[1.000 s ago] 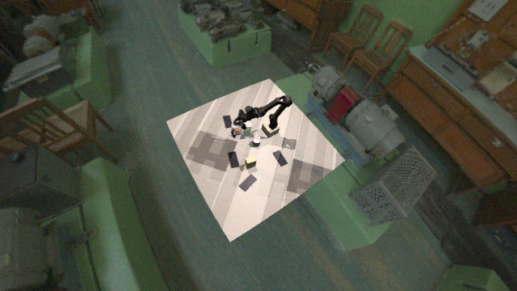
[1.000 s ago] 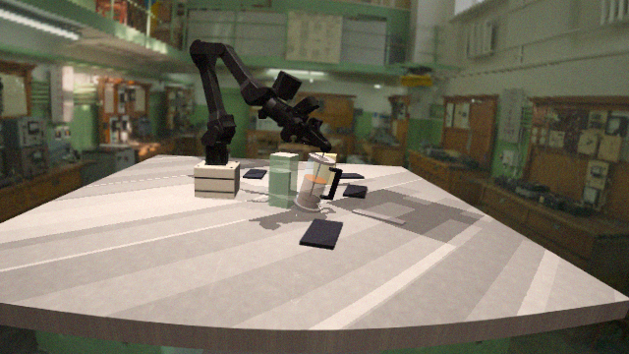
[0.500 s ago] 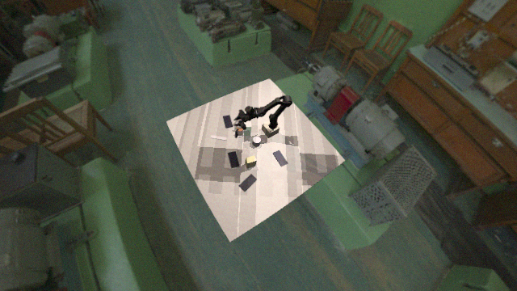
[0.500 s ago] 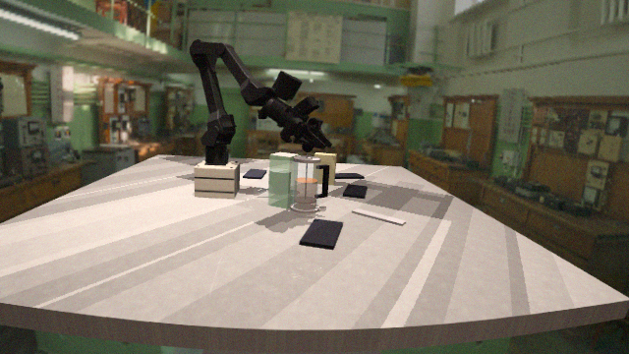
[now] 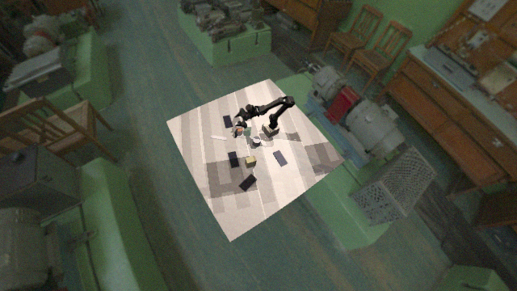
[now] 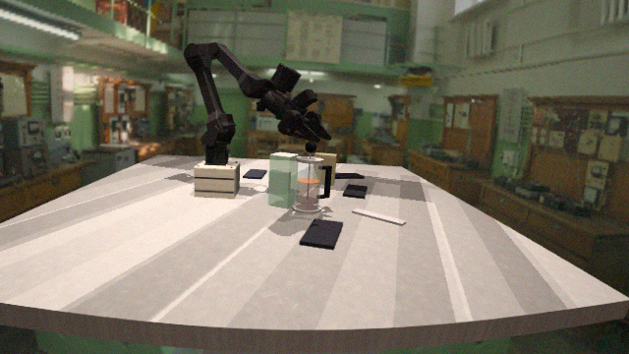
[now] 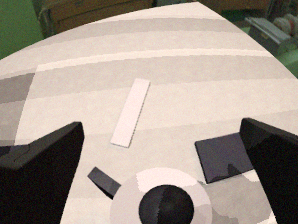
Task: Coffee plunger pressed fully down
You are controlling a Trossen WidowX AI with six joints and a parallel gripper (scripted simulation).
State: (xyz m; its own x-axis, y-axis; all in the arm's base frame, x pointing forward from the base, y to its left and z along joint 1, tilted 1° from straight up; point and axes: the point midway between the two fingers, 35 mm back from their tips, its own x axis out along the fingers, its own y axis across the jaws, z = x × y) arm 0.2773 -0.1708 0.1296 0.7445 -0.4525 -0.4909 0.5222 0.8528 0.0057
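Gripper [image 6: 314, 134]: fingers are standing spread wide and pinching nothing; in the wrist view the two dark fingers are sitting far out at the left and right edges with the knob between them and untouched.
Knob [image 6: 311, 147]: black ball of the plunger is sitting just below the fingertips, close above the lid; in the wrist view it is showing as a dark disc [image 7: 166, 209] centred on the pale round lid.
Coffee press [image 6: 309, 184]: glass body is standing upright on the table [image 6: 147, 256], black handle facing right, brown liquid showing in its lower half.
Green block [image 6: 282, 179]: translucent box is standing just left of the press; whether they touch, I cannot tell.
Black tile [image 6: 321, 233]: flat dark slab is lying on the near side of the press, near its base.
White strip [image 6: 378, 216]: thin pale bar is lying to the right of the press, well apart from it.
Arm base [image 6: 216, 179]: arm is rising from a pale block left of the press and bending over toward it.
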